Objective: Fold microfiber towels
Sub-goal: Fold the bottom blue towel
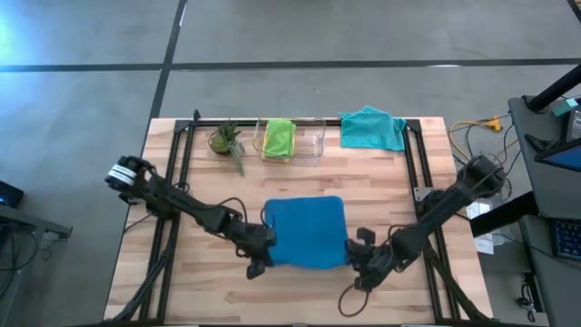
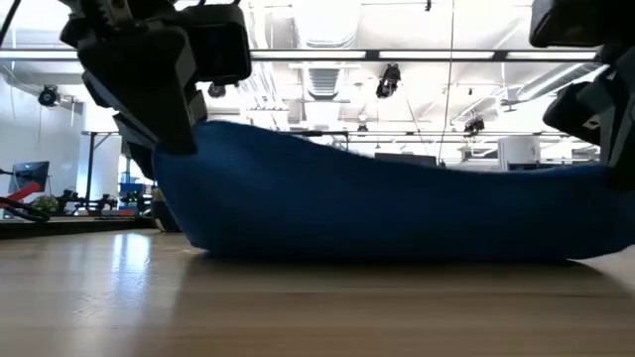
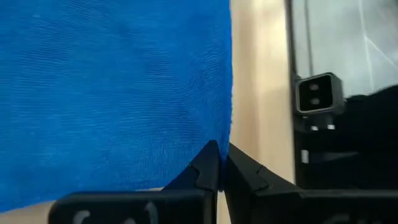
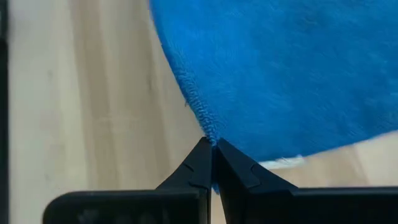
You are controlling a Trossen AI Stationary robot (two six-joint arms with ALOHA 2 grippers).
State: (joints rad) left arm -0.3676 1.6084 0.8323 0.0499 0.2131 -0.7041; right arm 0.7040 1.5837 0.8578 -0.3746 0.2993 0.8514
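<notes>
The dark blue towel (image 1: 305,232) lies spread in the middle of the wooden table. In the low view it (image 2: 397,208) rises in a hump toward its near edge, and its lower part rests on the tabletop. My left gripper (image 1: 258,260) is shut at the towel's near left corner. My right gripper (image 1: 359,260) is shut at its near right corner. A teal towel (image 1: 372,128) lies bunched at the far edge. A lime green towel (image 1: 278,138) sits in the clear bin. My left gripper pinches the blue towel's near left corner (image 3: 219,135) between its two fingers, slanting down from the left. The corner is raised off the table; the cloth beyond it lies on the wood. My right gripper pinches the near right corner (image 4: 208,129) at the hem, slanting down from the right. That corner is raised too, with the rest of the towel on the table.
A clear plastic bin (image 1: 310,141) and a small potted plant (image 1: 226,140) stand at the far edge. A black frame rail (image 1: 184,145) runs along the table's sides. Bare wood shows to the left and right of the blue towel.
</notes>
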